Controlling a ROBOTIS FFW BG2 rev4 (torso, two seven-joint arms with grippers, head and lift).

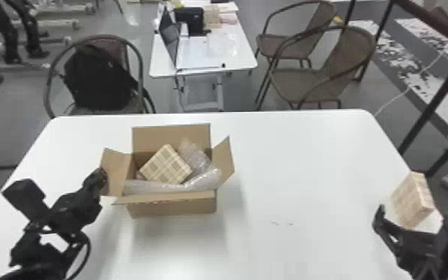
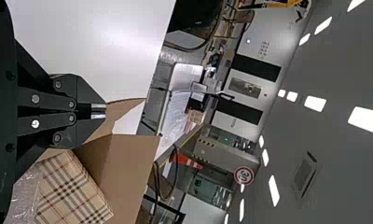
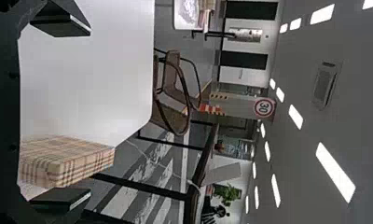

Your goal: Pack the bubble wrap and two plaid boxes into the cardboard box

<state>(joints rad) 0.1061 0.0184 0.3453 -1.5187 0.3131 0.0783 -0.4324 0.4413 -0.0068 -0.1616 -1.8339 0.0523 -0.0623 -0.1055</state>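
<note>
The clear bubble wrap (image 1: 204, 179) and one flat, beige plaid box (image 1: 166, 164) lie inside the open brown cardboard box (image 1: 171, 206) on the white desk (image 1: 301, 167), the wrap probably there as cushioning. Over by the desk's right side, the second beige plaid box (image 1: 411, 201) sits between the right end effector's (image 3: 89, 112) spread fingers, presumably lined up for grasping, while the left arm slants inward, its black end effector (image 2: 105, 111) drawn together at the left flap (image 1: 117, 173); whether it pinches the cardboard, I can't tell.
</note>
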